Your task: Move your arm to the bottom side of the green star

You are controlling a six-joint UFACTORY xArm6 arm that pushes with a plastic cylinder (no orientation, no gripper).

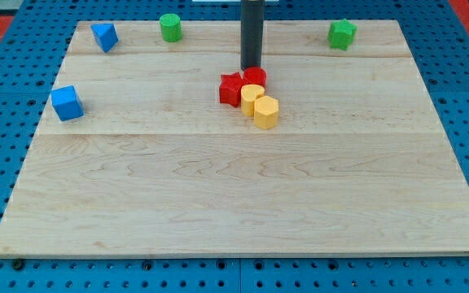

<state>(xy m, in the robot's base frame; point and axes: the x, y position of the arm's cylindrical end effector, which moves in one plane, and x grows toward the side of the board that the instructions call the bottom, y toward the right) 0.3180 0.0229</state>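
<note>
The green star [342, 34] sits near the board's top right corner. My dark rod comes down from the view's top centre, and my tip [252, 67] rests on the board just above a red cylinder [255, 78]. The tip is far to the left of the green star and slightly lower in the view. A red star [231, 89] lies left of the red cylinder. Two yellow blocks [252, 97] [266, 111] touch the red ones from below right.
A green cylinder [170, 27] stands at the top, left of the rod. A blue block [104, 36] lies at the top left and a blue cube [67, 102] at the left edge. The wooden board [234, 203] lies on a blue pegboard.
</note>
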